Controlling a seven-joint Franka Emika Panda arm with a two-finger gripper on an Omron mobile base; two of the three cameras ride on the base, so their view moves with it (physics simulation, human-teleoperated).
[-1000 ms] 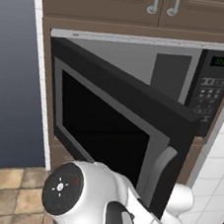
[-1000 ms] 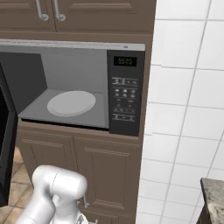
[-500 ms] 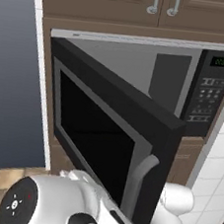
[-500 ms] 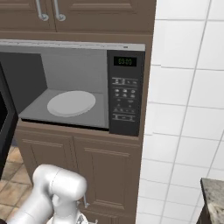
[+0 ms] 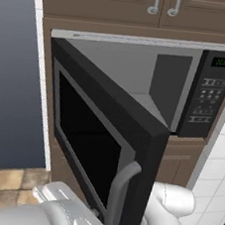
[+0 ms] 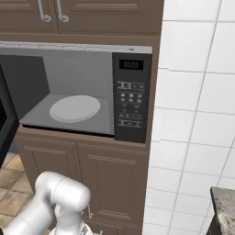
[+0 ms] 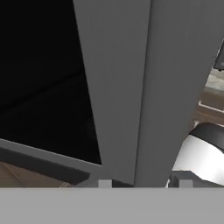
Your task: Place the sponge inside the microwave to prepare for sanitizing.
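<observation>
The microwave's door (image 5: pixel 105 148) has swung wider than it stood a second ago, and the arm's white bulk has sunk lower and further left in the left base view. From the hand's own camera, the gripper (image 7: pixel 144 183) sits right up against the door's grey handle (image 7: pixel 131 87), with only the very tips of its fingers (image 7: pixel 104 183) peeking up at the bottom edge, one on either side of the handle's lower end; whether they pinch it or stand slack, I cannot tell. Dark glass lies to one side of the handle.

Stepping back, the microwave (image 6: pixel 131 103) stands open under the brown wooden cabinets (image 6: pixel 82 16), its grey inside bare but for a pale round turntable (image 6: pixel 75 108) on the floor. The green display (image 6: pixel 131 64) on the black button panel (image 6: pixel 131 110) shows digits too blurred to read surely, and the button markings are too small to make out. White tiled wall (image 6: pixel 197 114) runs to the right.
</observation>
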